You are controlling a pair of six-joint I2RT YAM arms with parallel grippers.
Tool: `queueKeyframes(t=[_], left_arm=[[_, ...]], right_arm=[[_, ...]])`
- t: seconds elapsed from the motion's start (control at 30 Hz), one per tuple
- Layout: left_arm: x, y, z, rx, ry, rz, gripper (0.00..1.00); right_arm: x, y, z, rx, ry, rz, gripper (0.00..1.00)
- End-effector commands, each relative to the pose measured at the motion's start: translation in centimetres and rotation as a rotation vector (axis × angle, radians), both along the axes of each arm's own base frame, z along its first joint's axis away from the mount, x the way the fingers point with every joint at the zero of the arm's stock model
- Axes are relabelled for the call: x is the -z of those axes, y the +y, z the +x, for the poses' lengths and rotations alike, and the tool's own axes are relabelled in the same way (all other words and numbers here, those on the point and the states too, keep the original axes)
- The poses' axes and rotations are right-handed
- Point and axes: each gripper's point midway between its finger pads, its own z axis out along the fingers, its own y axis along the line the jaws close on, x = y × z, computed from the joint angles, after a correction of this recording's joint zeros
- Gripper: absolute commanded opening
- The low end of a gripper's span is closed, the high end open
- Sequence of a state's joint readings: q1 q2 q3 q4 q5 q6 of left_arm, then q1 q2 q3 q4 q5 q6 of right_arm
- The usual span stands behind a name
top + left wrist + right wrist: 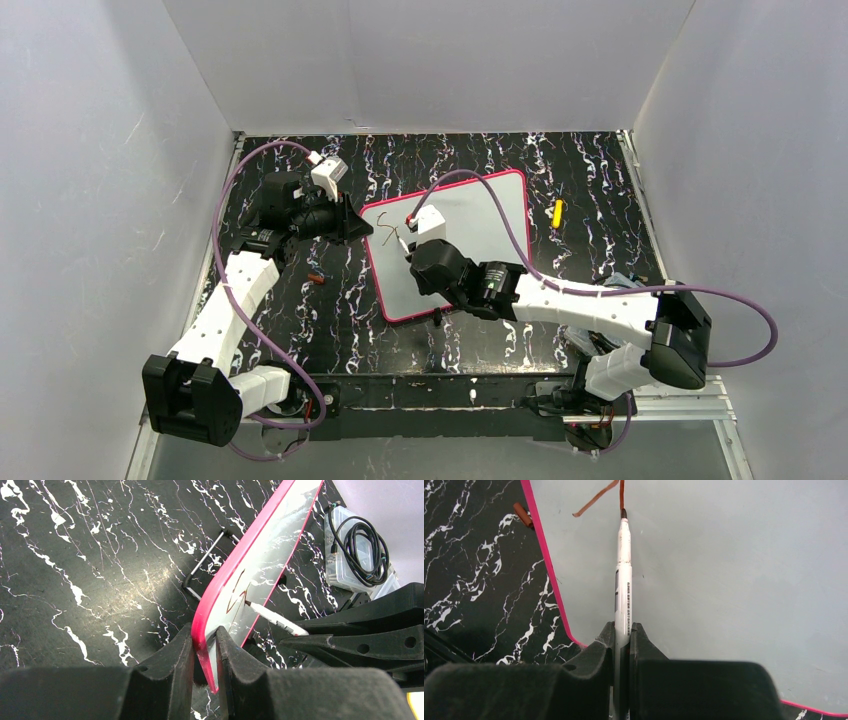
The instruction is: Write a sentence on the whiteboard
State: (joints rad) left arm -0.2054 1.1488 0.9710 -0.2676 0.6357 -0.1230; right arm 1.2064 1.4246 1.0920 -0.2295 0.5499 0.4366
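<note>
The whiteboard [480,215] is held tilted above the tabletop [590,170]. The left pincer [205,640] pinches its pink edge. The right pincer [622,630] squeezes a white pen [624,570], its tip touching the board beside some red-brown lines [596,499].

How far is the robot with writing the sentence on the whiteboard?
Done: the left gripper clamps the pink edge of the whiteboard, and the right gripper holds the uncapped marker. In hand: the marker tip appears to rest on the board at the first red-brown strokes. Left: nearly the whole sentence, since only a few strokes show and no word is readable.
</note>
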Motion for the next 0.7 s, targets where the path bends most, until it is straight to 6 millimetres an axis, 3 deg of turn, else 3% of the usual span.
queueKeyframes(t=[0.0,0.33,0.67], left_arm=[[0.0,-0.2,-1.0,0.037,-0.013,0.017,0.00],[-0.1,-0.2,-1.0,0.039,-0.015,0.014,0.00],[-0.2,-0.2,-1.1,0.038,-0.018,0.015,0.00]], right_arm=[[-3.4,0.9,2.1,0.057,-0.090,0.061,0.01],[-3.9,1.1,2.9,0.068,-0.113,0.046,0.01],[-3.7,-0.8,3.0,0.122,-0.106,0.036,0.01]])
